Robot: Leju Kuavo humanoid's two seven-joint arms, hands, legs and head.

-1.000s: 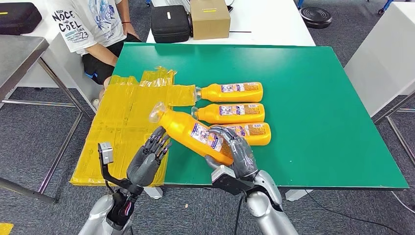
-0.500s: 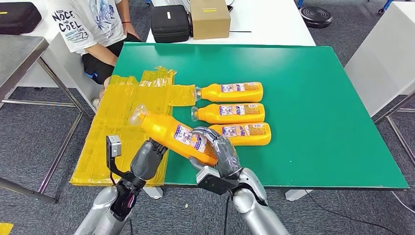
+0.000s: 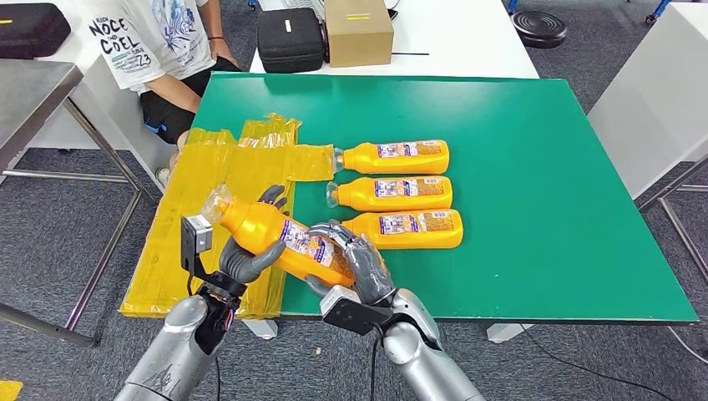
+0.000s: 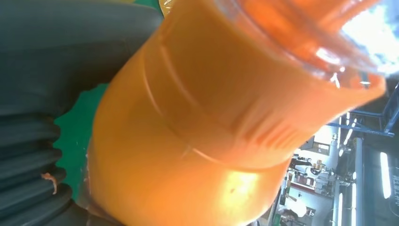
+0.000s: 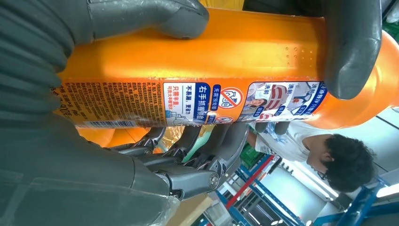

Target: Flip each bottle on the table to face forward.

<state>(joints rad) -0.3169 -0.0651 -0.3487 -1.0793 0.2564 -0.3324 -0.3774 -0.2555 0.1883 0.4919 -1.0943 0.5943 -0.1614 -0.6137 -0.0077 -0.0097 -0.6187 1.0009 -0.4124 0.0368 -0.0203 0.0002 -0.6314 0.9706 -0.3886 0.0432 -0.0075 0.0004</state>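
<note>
- Holding the stage at lower centre-left of the head view is an orange plastic bottle with a clear cap and a blue-and-white label [image 3: 280, 238], lifted off the green table top [image 3: 543, 209] and tilted, cap end pointing toward the upper left.
- Right hand [image 3: 355, 263] wraps the base half of that bottle; the right wrist view shows its grey thumb [image 5: 146, 16] and a finger pressed onto the orange body on either side of the label, so the grasp looks firm.
- Left hand [image 3: 250, 251] cups the neck end from beneath, with fingers [image 3: 271, 198] curling up behind the shoulder; the left wrist view puts the bottle's shoulder right against the ribbed grey cover. Both hands are grasping the one bottle.
- Step in hand, by my reading: a two-handed re-grip in mid-air, to turn the bottle.
- Three more orange bottles lie in a row at centre frame, caps to the left: the far bottle [image 3: 392, 156], the middle bottle [image 3: 392, 193] and the near bottle [image 3: 405, 228].
- Crumpled yellow plastic sheeting [image 3: 209, 209] drapes over the table's left edge, under the lifted bottle.
- Next move calls for one hand to loosen while the other turns the bottle, then a set-down beside the near bottle without knocking it.
- A seated person in a white printed shirt [image 3: 154, 38] is at upper left, well apart from the hands.
</note>
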